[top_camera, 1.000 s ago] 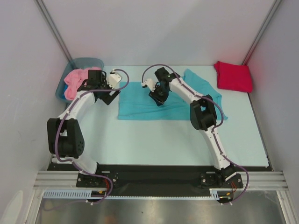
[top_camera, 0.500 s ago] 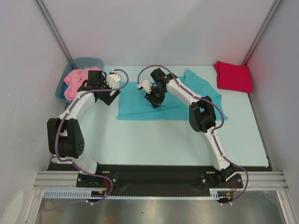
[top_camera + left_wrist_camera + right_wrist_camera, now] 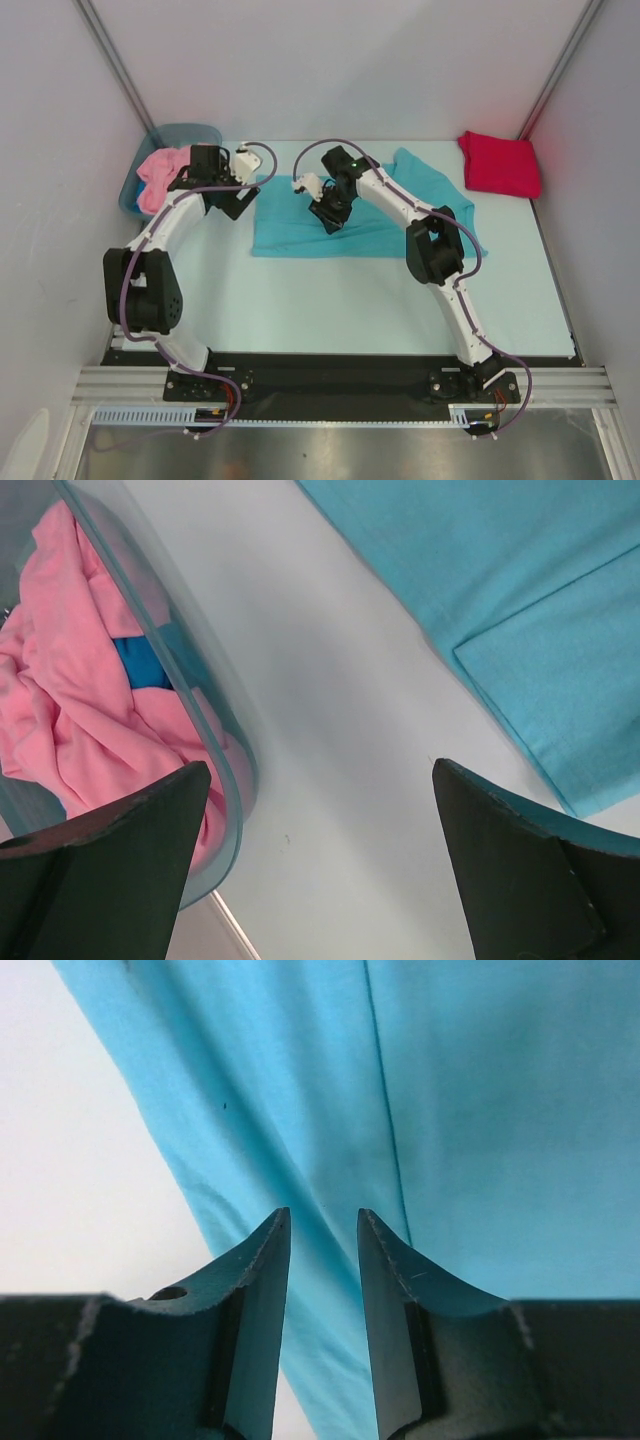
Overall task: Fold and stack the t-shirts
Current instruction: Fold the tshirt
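Observation:
The turquoise t-shirt [image 3: 340, 228] lies spread flat on the table, partly folded. My right gripper [image 3: 327, 214] hovers low over its left half. In the right wrist view its jaws [image 3: 322, 1216] stand a narrow gap apart, with the turquoise cloth [image 3: 470, 1090] and a soft ridge beneath them and nothing pinched. My left gripper [image 3: 236, 196] is wide open and empty [image 3: 320, 780] over bare table between the tub and the turquoise shirt's left edge [image 3: 520, 600]. The pink t-shirt [image 3: 160, 176] lies crumpled in the tub [image 3: 60, 730]. The crimson t-shirt [image 3: 498, 163] lies folded at the back right.
The grey-blue plastic tub [image 3: 188, 133] stands at the back left corner, its rim [image 3: 215, 730] close to my left fingers; a blue cloth [image 3: 140, 662] shows inside it. White walls enclose the table on three sides.
My right gripper has moved left across the turquoise shirt. My left gripper has barely moved. The shirts have not visibly moved.

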Controlling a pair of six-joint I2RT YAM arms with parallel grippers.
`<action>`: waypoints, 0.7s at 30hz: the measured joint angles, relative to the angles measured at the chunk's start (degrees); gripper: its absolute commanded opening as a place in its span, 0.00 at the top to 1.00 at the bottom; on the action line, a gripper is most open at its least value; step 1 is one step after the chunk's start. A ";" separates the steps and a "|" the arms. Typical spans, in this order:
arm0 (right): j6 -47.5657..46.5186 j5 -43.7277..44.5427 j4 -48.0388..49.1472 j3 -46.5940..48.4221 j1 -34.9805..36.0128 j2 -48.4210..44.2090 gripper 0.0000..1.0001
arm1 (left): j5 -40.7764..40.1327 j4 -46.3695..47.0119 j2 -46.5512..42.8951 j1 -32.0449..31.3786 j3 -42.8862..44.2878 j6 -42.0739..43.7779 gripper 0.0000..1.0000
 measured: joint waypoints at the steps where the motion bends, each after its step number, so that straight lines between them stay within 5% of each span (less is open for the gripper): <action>1: -0.02 -0.13 -0.17 -0.17 0.00 0.00 0.62 | 0.00 0.00 0.13 -0.04 0.20 -0.02 0.00; 21: 0.04 -0.63 -0.44 -0.22 -2.40 0.20 0.55 | 0.00 0.00 0.22 -0.76 0.63 0.02 0.00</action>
